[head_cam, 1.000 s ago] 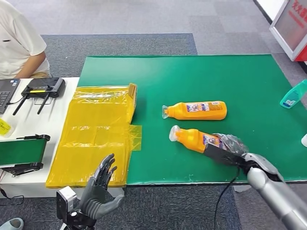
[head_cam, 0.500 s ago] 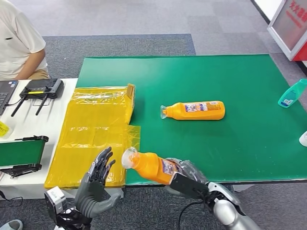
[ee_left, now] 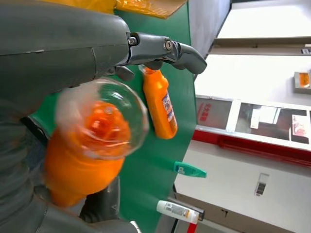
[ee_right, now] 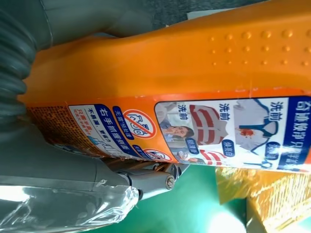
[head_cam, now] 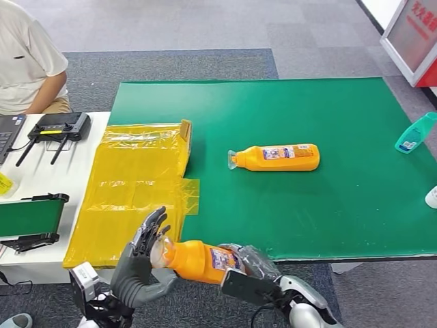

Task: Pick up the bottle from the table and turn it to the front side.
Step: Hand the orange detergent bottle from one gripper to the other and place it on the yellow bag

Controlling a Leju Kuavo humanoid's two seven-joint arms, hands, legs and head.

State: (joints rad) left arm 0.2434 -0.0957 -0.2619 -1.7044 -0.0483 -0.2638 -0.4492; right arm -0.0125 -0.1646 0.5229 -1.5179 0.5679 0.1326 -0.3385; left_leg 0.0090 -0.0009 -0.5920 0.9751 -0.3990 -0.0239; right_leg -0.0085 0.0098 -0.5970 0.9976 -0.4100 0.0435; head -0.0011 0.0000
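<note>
My right hand point(head_cam: 246, 272) grips the base end of an orange bottle point(head_cam: 198, 260) and holds it level in the air just off the table's front edge. The bottle's clear cap point(head_cam: 160, 250) points at my left hand point(head_cam: 138, 268), whose fingers point(ee_left: 161, 48) are spread straight above the cap point(ee_left: 99, 119) while the thumb lies below it. The right wrist view shows the bottle's printed label point(ee_right: 205, 128) against my fingers point(ee_right: 146, 177). A second orange bottle point(head_cam: 276, 157) lies on its side on the green mat point(head_cam: 334, 205).
Cardboard wrapped in yellow tape covers the mat's left end. A teal bottle point(head_cam: 414, 134) and a white bottle point(head_cam: 431, 197) lie at the right edge. A person point(head_cam: 26, 61) sits at the white side table with a router point(head_cam: 59, 126) and a small conveyor point(head_cam: 31, 217).
My right hand has lifted the bottle off the mat and carried it left and toward me. The cap now sits at my raised left hand, which is still open.
</note>
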